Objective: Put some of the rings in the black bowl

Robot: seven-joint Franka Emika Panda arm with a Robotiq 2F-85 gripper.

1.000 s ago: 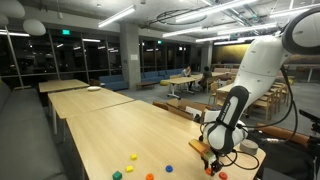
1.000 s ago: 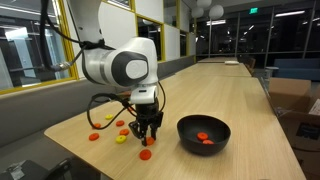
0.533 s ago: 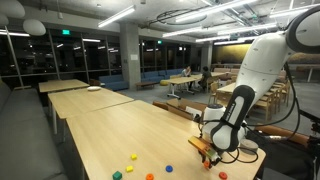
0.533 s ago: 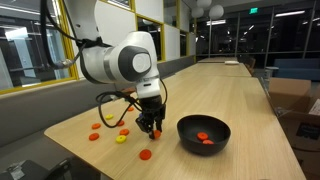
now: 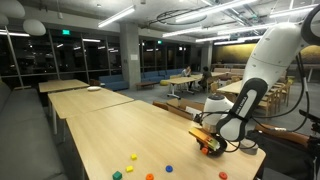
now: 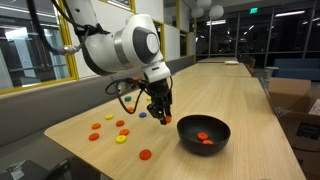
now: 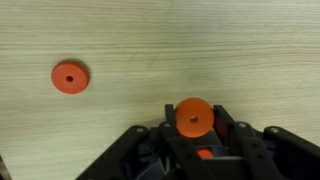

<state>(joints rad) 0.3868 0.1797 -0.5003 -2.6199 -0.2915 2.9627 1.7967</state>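
hand (image 6: 161, 113) clamped on a flat orange ring (image 7: 192, 115) near the matt round black bowl (image 6: 204, 139).

The tabletop (image 7: 150, 40) is pale wood with fine grain and a satin finish. The rings (image 7: 70, 77) look like smooth matt plastic. The black bowl (image 6: 186, 135) is matt. The arm's white shell (image 6: 135, 45) shines; the jaws are matt black.

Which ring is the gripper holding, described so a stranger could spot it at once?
On the long wooden table, find the black bowl; the gripper hangs close beside it. Pinched in it is an orange ring. Unlike the loose orange ring lying flat on the wood, it is off the table.
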